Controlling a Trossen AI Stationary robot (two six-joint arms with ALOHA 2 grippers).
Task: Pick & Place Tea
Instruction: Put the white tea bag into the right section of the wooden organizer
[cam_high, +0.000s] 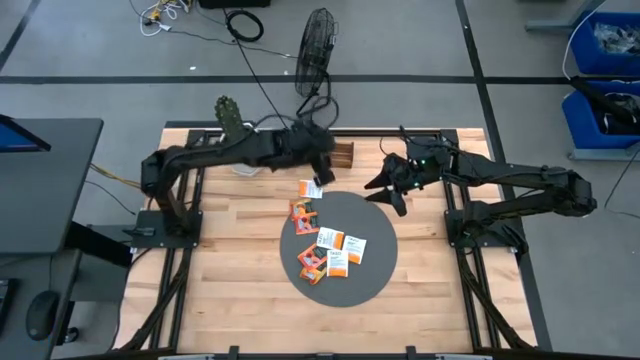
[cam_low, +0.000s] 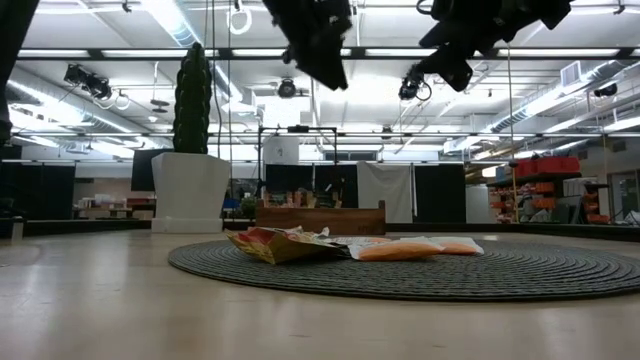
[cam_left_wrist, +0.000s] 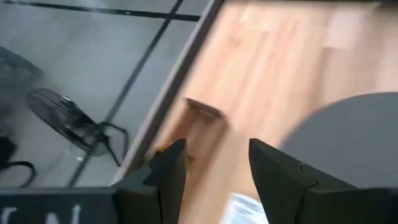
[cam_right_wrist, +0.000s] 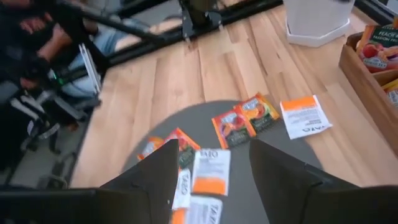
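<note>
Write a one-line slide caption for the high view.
Both open grippers, left and right, hover at the grey disc's far edge, tea sachets scattered on it, wooden tray behind.

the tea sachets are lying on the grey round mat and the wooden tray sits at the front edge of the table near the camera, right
Not quite. The tea sachets do lie on the grey round mat, but the high view shows the wooden tray at the table's far edge, beyond the mat.

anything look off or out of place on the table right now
One white and orange tea sachet lies off the grey disc, on the bare wood by the wooden tray, apart from the other sachets scattered loosely on the disc.
</note>
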